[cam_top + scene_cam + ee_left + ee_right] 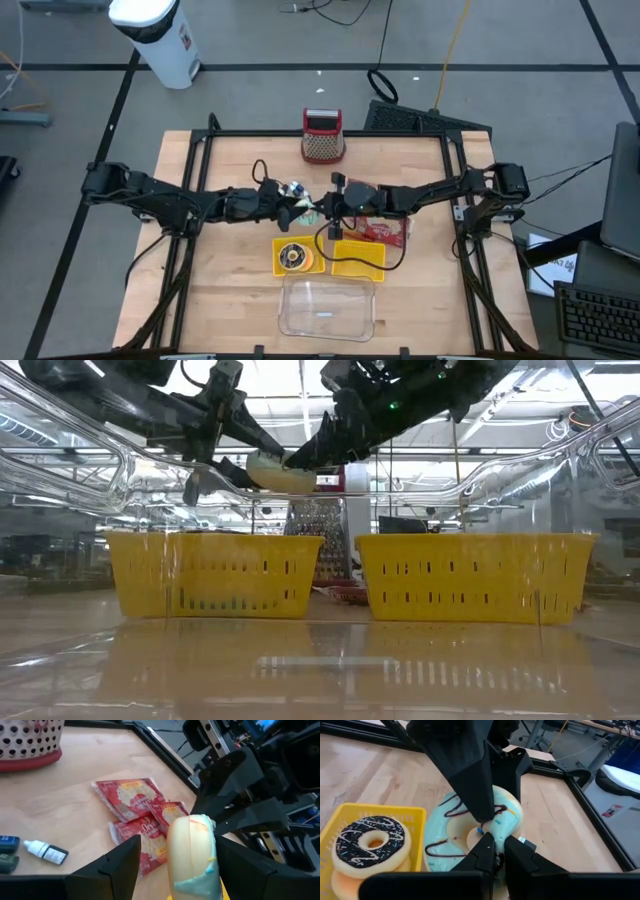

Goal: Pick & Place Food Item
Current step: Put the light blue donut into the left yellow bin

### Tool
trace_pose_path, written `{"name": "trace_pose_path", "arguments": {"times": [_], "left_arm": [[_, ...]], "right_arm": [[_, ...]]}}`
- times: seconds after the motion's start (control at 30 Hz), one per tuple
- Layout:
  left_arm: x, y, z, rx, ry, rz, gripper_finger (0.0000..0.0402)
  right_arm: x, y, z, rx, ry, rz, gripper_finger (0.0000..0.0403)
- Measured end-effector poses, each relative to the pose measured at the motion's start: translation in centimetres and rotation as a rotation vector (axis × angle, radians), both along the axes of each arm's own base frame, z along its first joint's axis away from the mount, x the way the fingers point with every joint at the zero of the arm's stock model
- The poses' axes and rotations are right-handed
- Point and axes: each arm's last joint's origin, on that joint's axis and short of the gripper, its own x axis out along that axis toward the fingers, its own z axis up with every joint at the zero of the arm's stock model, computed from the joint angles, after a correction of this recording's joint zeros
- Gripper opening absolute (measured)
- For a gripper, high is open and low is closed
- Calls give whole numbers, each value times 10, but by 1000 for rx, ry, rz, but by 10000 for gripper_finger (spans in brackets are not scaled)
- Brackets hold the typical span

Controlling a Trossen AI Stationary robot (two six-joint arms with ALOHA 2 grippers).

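I see both arms meeting mid-surface [200, 290] above the two yellow baskets [357, 258]. The left gripper [172, 870] has its jaws spread wide around the blue-iced donut [470, 835], held on edge in the air; the right gripper [495, 852] has its jaws pinched nearly together at the donut's hole. A dark-iced donut [370, 845] sits in the left basket [335, 820], popcorn packets [140, 815] lie behind.

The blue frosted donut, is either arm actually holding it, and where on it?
Both. The left gripper clamps the blue frosted donut across its thickness at the rim; the right gripper is shut on the ring beside the hole.
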Motion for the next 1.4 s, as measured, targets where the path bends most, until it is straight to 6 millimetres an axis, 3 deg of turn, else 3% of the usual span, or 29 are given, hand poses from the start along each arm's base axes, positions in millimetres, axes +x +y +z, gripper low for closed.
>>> {"name": "trace_pose_path", "arguments": {"times": [0.17, 0.43, 0.5, 0.7, 0.9, 1.13, 1.23, 1.4], "left_arm": [[0, -5, 0, -30, -9, -15, 205], [0, -11, 0, -113, -18, -101, 38], [0, -13, 1, -129, -21, -108, 15], [-1, -31, 2, -190, -40, -143, 29], [-3, -54, 7, -298, -26, -117, 10], [10, -66, 35, -359, 292, -48, 8], [21, -69, 46, -377, 350, -9, 11], [46, -71, 44, -402, 444, 2, 9]], "right_arm": [[0, 0, 1, 3, -8, 1, 20], [-1, 1, 2, -17, -5, 19, 52], [-4, 1, 7, -33, 5, 26, 67], [-28, 0, 29, -34, 72, 20, 113], [-59, -1, 55, 19, 112, -10, 134], [-80, -3, 73, 12, 116, -64, 126], [-85, -4, 76, 1, 117, -88, 121], [-89, -4, 77, 3, 127, -88, 118]]}}
